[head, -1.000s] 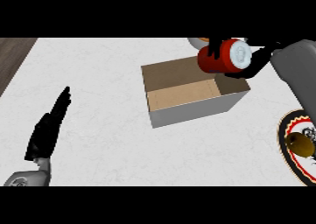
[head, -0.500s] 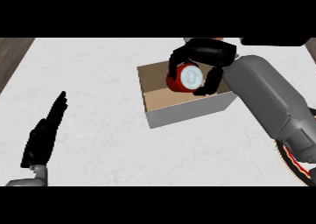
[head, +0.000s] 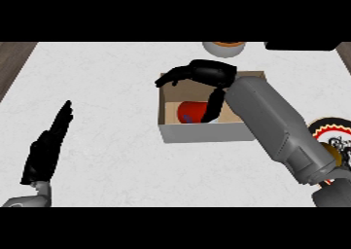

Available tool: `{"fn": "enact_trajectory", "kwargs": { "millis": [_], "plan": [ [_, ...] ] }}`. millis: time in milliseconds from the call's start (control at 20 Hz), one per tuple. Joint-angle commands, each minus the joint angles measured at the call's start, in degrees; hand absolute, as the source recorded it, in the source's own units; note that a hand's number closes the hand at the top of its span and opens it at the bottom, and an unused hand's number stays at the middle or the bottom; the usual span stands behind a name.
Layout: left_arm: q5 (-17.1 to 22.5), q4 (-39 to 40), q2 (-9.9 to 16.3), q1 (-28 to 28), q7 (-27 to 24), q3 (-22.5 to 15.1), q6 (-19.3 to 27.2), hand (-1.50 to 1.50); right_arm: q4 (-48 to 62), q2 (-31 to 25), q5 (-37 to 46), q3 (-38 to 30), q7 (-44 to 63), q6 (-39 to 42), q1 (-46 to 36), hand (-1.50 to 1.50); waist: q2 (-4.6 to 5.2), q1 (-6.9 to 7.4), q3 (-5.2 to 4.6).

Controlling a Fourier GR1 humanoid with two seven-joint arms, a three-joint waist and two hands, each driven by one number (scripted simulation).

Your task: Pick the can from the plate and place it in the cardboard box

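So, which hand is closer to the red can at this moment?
The right. The right hand hangs over the cardboard box, just above the red can lying inside. The left hand rests open far to the box's left, near the counter's edge.

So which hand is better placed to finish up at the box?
Right. The right hand hangs open over the cardboard box, where the can lies, so it need only lift away. The left hand rests far left.
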Motion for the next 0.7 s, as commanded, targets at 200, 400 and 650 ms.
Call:
{"fn": "enact_trajectory", "kwargs": {
  "millis": [200, 400, 650],
  "plan": [
    [-0.6, -1.0, 0.3, -1.8, 1.9, 0.3, 0.5, 0.0, 8.3, 0.3, -14.1, -14.1, 2.7, 10.7, -4.4, -1.5, 0.27, 0.47, 0.11],
    [-0.7, -0.2, -0.9, 0.6, -1.1, -1.2, -0.1, 0.0, 12.4, -0.9, -21.0, -20.5, 7.5, 16.5, -8.7, -1.5, 0.63, 1.23, 0.06],
    [-1.3, -1.4, -1.3, -0.6, 0.6, -1.9, 0.1, 0.0, 19.1, -6.9, -25.4, -26.5, 11.2, 15.9, -10.7, -1.5, 1.53, 2.91, 0.13]
  ]
}}
